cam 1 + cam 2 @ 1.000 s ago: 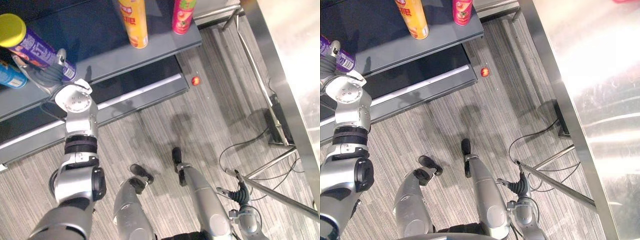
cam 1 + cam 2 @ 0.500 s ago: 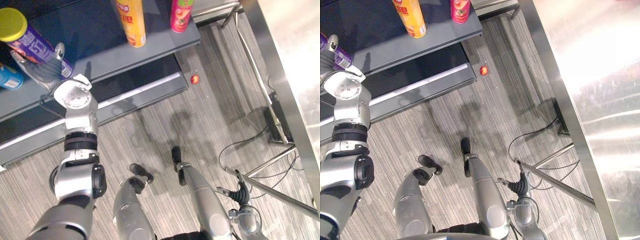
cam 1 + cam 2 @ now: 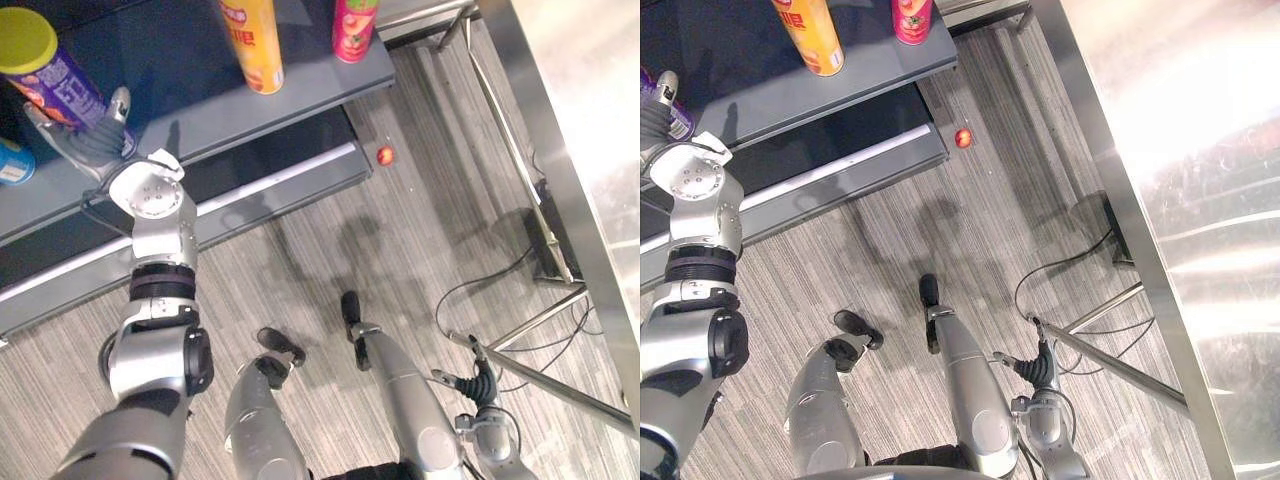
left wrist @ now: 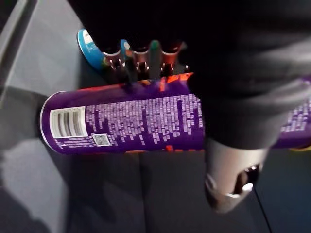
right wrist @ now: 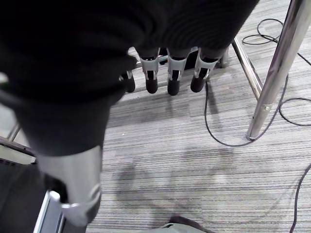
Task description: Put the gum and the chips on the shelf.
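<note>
A purple chips can (image 3: 60,78) with a yellow lid leans over the left part of the grey shelf (image 3: 200,110). My left hand (image 3: 88,140) is open around it low down. In the left wrist view the fingers (image 4: 141,60) pass behind the can (image 4: 136,119) and the thumb (image 4: 233,187) lies on its near side. A blue gum container (image 3: 14,166) sits on the shelf just beyond the can, partly hidden. My right hand (image 3: 482,386) hangs low by the floor at the lower right, its fingers (image 5: 172,77) straight and holding nothing.
An orange can (image 3: 250,45) and a pink can (image 3: 352,28) stand further right on the shelf. A lower shelf board (image 3: 270,185) juts out beneath. A small red ball (image 3: 385,154) lies on the carpet. A steel table (image 3: 585,130) with legs (image 3: 540,320) fills the right.
My left hand and the purple can have edged slightly further onto the shelf. The whole view has shifted a little. The right hand has not moved.
</note>
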